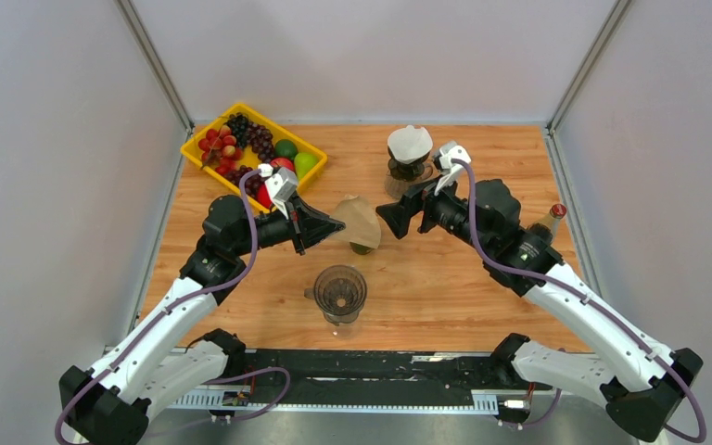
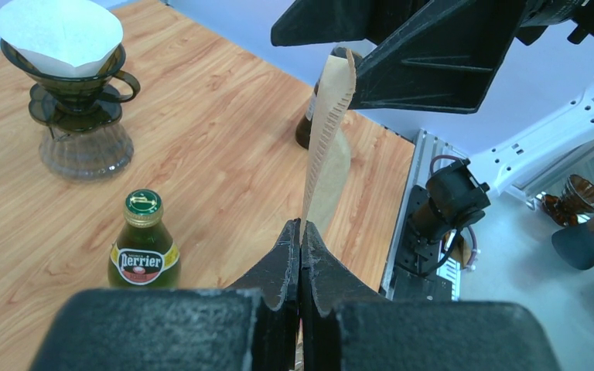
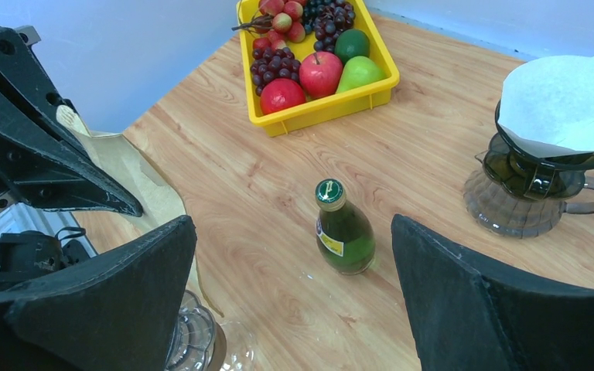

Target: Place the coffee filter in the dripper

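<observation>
**Q:** What does the filter [image 1: 360, 222] look like, and where is it?

**A:** It is tan paper, folded flat, with a crimped seam along one edge. The left gripper [image 1: 336, 223] pinches one end of it between closed fingers [image 2: 278, 263]. The filter is held in the air above the table [image 1: 482, 287] and projects beyond those fingertips.

**Q:** And the right gripper [image 1: 387, 219]?

**A:** Its fingers [image 3: 100, 301] are spread wide and grip nothing. They face the left fingertips. The filter's free end reaches up to them, but whether it touches them cannot be told.

**Q:** Which containers appear?

**A:** The dripper [image 1: 339, 292] is clear glass and empty. It stands on the table below both sets of fingertips, on the side nearer the bases. A second dripper [image 1: 410, 162], beyond the right fingers, holds a white filter [image 1: 411, 142]. A yellow tray [image 3: 332, 108], beyond the left fingers, holds fruit [image 3: 321, 73]. A green bottle [image 2: 144, 251] stands upright beneath the filter.

**Q:** How is the filter oriented?

**A:** It stands on edge with its faces vertical, so the left wrist view shows it edge-on. Its long axis runs from the left fingertips straight toward the right gripper.
</observation>
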